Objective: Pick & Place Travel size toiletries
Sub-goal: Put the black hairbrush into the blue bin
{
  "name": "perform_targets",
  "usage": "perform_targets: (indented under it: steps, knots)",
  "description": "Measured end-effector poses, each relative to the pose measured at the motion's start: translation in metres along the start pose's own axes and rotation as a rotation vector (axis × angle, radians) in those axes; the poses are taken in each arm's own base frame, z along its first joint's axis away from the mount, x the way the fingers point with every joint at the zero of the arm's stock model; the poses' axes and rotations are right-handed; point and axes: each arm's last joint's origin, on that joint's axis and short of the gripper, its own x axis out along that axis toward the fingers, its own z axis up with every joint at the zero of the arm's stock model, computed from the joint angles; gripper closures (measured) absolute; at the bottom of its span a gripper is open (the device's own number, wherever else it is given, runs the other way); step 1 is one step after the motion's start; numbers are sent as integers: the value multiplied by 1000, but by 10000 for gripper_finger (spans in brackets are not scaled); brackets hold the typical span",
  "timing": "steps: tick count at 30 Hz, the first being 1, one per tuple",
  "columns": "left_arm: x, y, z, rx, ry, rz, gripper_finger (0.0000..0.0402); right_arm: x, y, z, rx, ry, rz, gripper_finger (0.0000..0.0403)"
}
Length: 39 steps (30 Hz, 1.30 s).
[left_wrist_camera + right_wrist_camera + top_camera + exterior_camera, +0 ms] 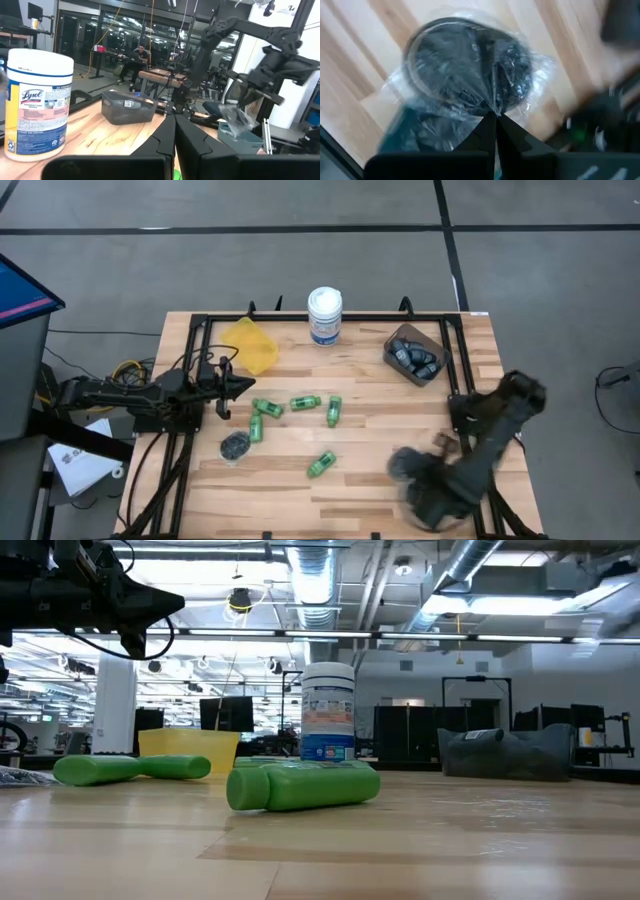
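Resting on a pale wooden table framed by dark rails, the scene takes its bearings from a white wipes tub standing at the far middle edge. Beside the tub toward the left arm stands an upright yellow bin; toward the right arm sits a brown bin already filled with dark blue-grey mini bottles. Nearer the camera than the tub, five green mini bottles lie scattered on their sides, with one wrapped dark disc at their left end.

The right tool, blurred in motion at the table's near right corner, well apart from the tub, has its fingers pressed together on the crinkled wrap of a second dark disc, which hangs from that pinch above the wood. The left tool hovers just short of the yellow bin, fingers pressed together on nothing.

The likeliest failure, in my judgement, is the thin plastic slipping or tearing during the swing, because the hold seems to be on wrap only. The disc would then drop short of a bin.
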Motion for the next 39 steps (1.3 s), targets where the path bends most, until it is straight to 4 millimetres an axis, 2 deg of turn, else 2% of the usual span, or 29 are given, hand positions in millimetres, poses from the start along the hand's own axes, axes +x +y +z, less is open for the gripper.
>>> perform_targets:
  steps: [3, 6, 9, 12, 23, 39]
  knots:
    - [0, 0, 0, 0, -1, -1, 400, 1, -15, -38, 146, -22, 34, 403]
    - [0, 0, 0, 0, -2, -1, 400, 8, -19, -71, 209, -40, 80, 403]
    - [0, 0, 0, -1, -3, -1, 400, 12, -14, -94, 196, -51, 134, 403]
    - [0, 0, 1, -2, -9, -2, 400, 19, -6, -109, 186, -52, 163, 403]
    - [0, 0, 1, -2, -10, -2, 400, 48, 26, -121, 191, -42, 114, 403]
    - [0, 0, 1, -2, -11, -3, 400, 48, 32, -124, 168, 33, 154, 403]
